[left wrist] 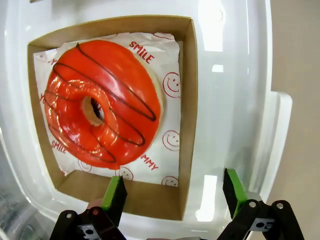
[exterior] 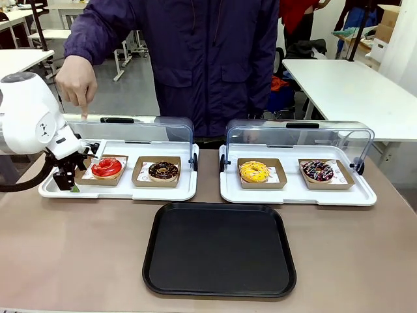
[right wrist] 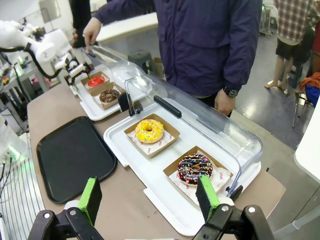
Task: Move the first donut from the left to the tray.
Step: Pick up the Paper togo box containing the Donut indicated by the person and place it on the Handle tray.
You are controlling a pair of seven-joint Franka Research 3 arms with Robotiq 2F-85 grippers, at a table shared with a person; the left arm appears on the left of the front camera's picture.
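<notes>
A brown tabletop spans the near scene under even indoor light. Beyond it a grey floor runs back to white tables, one at far left and a larger one at far right, with cardboard boxes behind.

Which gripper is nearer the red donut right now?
Left. The left gripper, open, sits right at the red donut's holder, its fingers straddling one corner. The right gripper, open, hovers far off, high above the table.
</notes>
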